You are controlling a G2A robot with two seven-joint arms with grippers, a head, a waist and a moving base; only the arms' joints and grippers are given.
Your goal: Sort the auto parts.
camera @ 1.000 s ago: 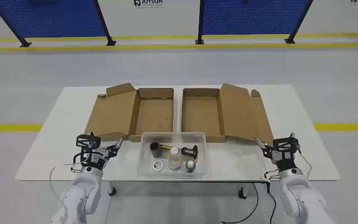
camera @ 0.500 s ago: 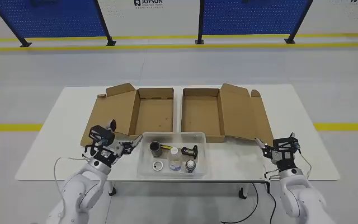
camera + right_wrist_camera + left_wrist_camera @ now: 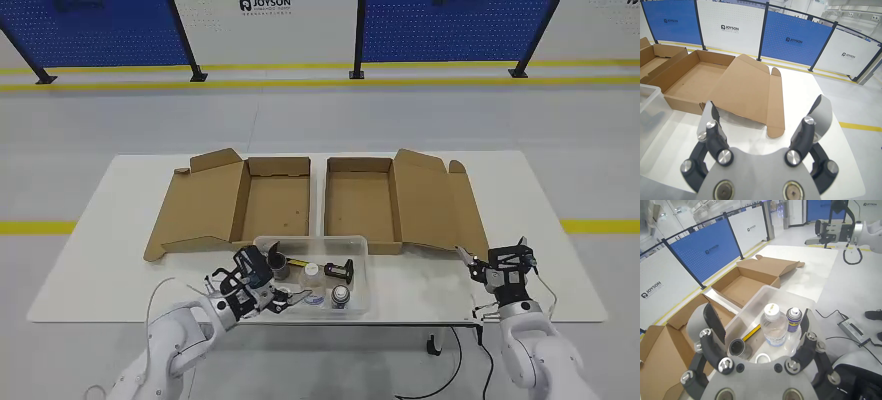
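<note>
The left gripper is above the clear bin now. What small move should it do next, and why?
Probably lower the left gripper a little toward the clear bottle in the plastic bin. The gripper is open and holds nothing, and the upright bottle shows between its fingers in the left wrist view. The spray can stands close beside it, so descend straight.

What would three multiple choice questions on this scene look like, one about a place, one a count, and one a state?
1. Where is the left gripper?
A. over the clear bin
B. down by the floor
C. against the blue fence

2. How many cardboard boxes lie open?
A. one
B. two
C. four

3. The right gripper is:
A. shut on a bottle
B. shut on a can
C. open and empty

Answers:
1 A: the bin lies just beneath it.
2 B: two sit side by side behind the bin.
3 C: its jaws stand wide apart with nothing between them.
</note>
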